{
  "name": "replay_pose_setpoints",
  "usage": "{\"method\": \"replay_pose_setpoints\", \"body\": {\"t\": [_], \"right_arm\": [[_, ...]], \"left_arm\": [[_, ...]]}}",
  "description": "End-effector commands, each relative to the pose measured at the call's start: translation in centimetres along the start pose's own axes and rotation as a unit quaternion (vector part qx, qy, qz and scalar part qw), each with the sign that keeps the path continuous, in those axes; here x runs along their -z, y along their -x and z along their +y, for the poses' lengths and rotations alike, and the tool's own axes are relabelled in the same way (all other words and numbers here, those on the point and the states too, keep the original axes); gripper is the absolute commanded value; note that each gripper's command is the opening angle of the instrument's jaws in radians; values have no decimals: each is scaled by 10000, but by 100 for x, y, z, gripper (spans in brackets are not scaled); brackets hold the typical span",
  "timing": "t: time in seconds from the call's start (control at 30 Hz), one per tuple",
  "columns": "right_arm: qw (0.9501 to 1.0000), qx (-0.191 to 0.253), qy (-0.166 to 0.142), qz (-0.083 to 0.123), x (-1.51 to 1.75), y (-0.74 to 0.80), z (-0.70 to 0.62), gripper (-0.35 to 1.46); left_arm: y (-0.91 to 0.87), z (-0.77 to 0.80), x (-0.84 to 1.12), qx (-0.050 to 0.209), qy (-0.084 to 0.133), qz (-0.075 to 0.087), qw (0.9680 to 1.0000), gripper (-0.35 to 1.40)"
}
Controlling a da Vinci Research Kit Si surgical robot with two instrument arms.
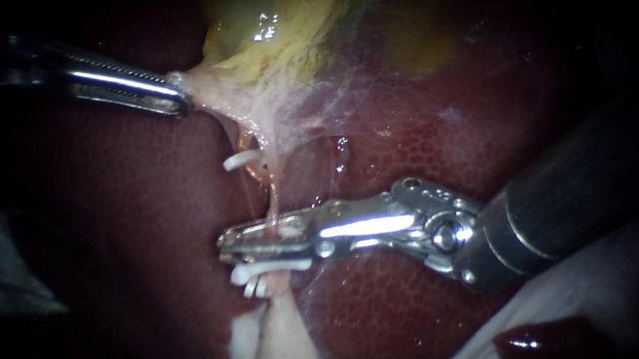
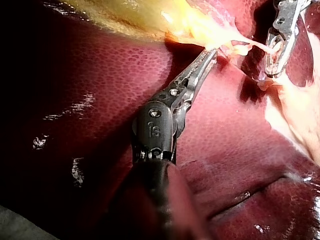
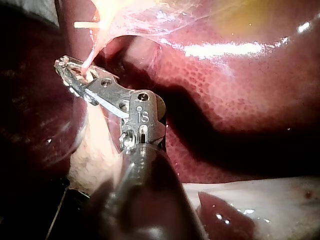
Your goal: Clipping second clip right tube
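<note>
The left instrument (image 1: 176, 99), entering from the left edge of the endoscope frame, is clamping its jaws fully shut on pale tissue at the lower end of the gallbladder (image 1: 270, 36). It is drawing that tissue toward the upper left, so the strands beneath are standing taut.

The right instrument (image 1: 230, 243), entering from the right edge, is lying just below the centre of the frame. Its jaws are closed to a narrow slot across the right tube (image 1: 274, 208), and both are pressing on it. The right wrist view is showing the same tube running in between them.

Directly under the jaws, about 2 white clips (image 1: 253, 274) are sitting on the tube. A single white clip (image 1: 238, 161) is lying higher up, on the strand to the left.

The risks, as I judge them:
- **Overlapping clips:** the jaws are working almost against the lower clips, so a new clip may land on or across one and fail to seal.
- **Incomplete closure:** if the tube is sitting shallow, the clip may be catching only part of its width.
- **Tearing:** the thin tube is being held tight, so a harder pull from the left instrument or a twist from the right one may tear it.
- **Scraping the liver:** the jaw tips may scrape the liver (image 1: 431, 135) lying behind them.
</note>
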Motion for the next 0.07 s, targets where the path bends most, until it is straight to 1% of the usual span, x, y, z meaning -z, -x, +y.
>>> {"method": "replay_pose_setpoints", "body": {"t": [0.03, 0.07], "right_arm": [[10000, 5, 0, -3, -1, 1, 0, -35], [10000, -24, 0, -2, -1, 1, 0, -35]], "left_arm": [[0, 0, 0, -1, 2, -1, 10000, -35], [0, 0, 0, -1, 2, -1, 10000, -35]]}}
